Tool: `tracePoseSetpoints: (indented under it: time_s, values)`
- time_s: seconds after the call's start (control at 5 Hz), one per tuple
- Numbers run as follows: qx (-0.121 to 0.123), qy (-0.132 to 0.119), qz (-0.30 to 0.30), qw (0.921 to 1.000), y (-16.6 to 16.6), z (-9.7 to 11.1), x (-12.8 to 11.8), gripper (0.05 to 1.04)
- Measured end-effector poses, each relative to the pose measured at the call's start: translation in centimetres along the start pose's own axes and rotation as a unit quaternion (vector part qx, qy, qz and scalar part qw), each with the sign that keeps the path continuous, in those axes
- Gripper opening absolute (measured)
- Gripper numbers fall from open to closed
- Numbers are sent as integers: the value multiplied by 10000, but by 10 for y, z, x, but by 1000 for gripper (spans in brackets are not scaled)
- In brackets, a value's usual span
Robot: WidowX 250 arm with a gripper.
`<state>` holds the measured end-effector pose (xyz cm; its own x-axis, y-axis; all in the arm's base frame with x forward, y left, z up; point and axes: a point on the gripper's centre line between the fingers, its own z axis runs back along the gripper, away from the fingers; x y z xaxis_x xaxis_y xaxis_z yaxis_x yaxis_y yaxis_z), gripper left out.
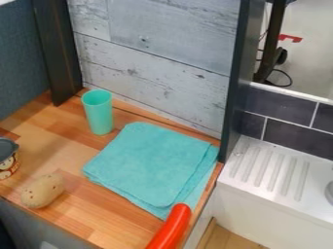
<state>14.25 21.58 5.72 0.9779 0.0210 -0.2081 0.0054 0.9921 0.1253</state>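
A turquoise cloth, folded in layers, lies flat on the wooden counter. Behind its left corner a turquoise cup stands upright with its mouth up. Toward the front left rests a tan, speckled potato. A small patterned container with a dark grey top is cut off by the left edge. At the bottom edge, the rounded end of a long red object is beside the cloth's front corner; whether they touch I cannot tell.
Pale wood-plank boards rise behind the counter between a dark post at the left and another dark upright at the right. To the right is a white ribbed sink drainboard below dark tiles.
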Motion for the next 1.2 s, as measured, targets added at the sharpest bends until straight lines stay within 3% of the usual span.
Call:
tracePoseSetpoints:
  time_s: [0.4,0.6,0.8,1.2]
  values:
    - [-99,-44,-36,9999,8,-21,12,1007]
    - [-161,63,-72,9998,8,-30,14,1007]
    - [-211,-141,-78,9996,9,-28,25,1007]
    - [-379,-461,-600,9964,-1,-7,80,1007]
